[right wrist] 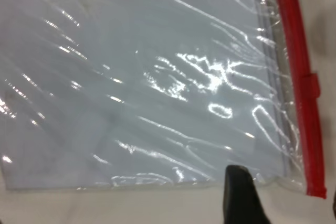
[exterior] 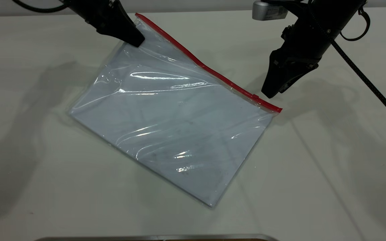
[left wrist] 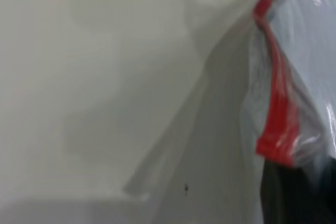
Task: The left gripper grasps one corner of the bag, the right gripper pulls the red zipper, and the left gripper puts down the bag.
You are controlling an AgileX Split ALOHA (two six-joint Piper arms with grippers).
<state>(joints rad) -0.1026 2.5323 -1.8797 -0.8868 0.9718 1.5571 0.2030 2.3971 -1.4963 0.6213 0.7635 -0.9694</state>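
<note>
The bag (exterior: 173,124), a clear pouch with a white sheet inside, lies slanted on the white table with its far left corner lifted. My left gripper (exterior: 136,41) is shut on that corner (exterior: 142,25), where the red zipper (exterior: 206,67) ends. In the left wrist view the red strip (left wrist: 278,124) bunches above a dark finger (left wrist: 294,198). The small red slider tab (exterior: 255,97) sits near the strip's right end and also shows in the right wrist view (right wrist: 311,85). My right gripper (exterior: 273,92) hovers open just right of the tab, touching nothing. One of its fingers (right wrist: 239,195) shows off the bag's short edge.
The right arm's black cable (exterior: 364,77) runs across the table's right side. A grey metal edge (exterior: 156,237) lies along the near border. The bag's near corner (exterior: 213,204) rests flat on the table.
</note>
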